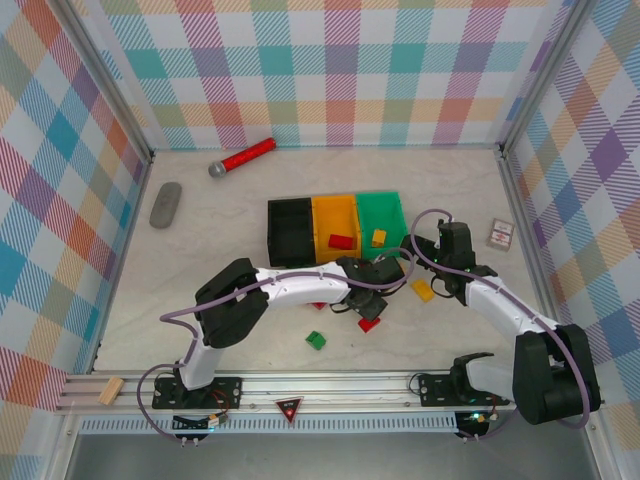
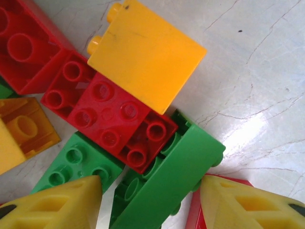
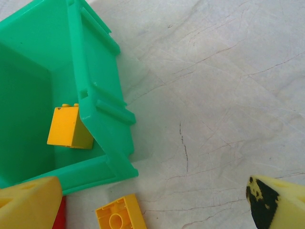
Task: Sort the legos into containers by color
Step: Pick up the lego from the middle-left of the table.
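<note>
Starting nearest you, your left tool (image 2: 151, 200) sits fairly narrow astride the green brick (image 2: 167, 176), which lies on its side in the pile on the desk (image 2: 257, 71) and is not clearly clamped yet. The red brick (image 2: 112, 121) overlaps it, so a lift may drag that along or twist the green one free. Farther on, your right tool (image 3: 152, 191) hangs wide and empty beside the green bin (image 3: 100, 71), which holds a yellow brick (image 3: 69, 126). The arms crowd each other there, so a carry could clip it.
</note>
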Controlling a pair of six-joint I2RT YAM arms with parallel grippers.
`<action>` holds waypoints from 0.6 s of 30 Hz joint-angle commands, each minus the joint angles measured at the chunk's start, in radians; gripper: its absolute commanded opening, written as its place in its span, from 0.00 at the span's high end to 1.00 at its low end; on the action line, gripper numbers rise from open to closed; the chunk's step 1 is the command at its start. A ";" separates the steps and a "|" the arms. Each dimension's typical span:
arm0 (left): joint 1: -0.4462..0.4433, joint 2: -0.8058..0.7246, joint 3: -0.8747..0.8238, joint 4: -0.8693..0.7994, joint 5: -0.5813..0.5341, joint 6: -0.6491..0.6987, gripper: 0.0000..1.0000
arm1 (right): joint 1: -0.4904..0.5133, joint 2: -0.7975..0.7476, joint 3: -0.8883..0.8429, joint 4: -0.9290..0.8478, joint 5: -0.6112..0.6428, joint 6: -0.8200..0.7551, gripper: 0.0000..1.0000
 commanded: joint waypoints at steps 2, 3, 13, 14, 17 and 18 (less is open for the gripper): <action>-0.023 0.023 0.017 -0.017 0.019 -0.012 0.49 | 0.004 -0.002 -0.002 0.015 -0.012 0.013 0.01; -0.024 0.023 0.012 -0.008 0.020 -0.012 0.50 | 0.004 0.002 0.002 0.008 -0.012 0.014 0.01; -0.024 0.011 0.005 -0.020 -0.015 -0.023 0.66 | 0.004 -0.001 -0.002 0.016 -0.012 0.015 0.01; -0.023 -0.002 -0.005 -0.009 -0.020 -0.025 0.67 | 0.004 0.001 0.001 0.011 -0.011 0.012 0.01; -0.024 -0.038 -0.018 0.009 -0.023 -0.031 0.69 | 0.004 -0.002 -0.001 0.015 -0.014 0.013 0.01; -0.023 -0.049 -0.020 0.010 -0.023 -0.035 0.70 | 0.004 -0.001 -0.004 0.017 -0.011 0.015 0.01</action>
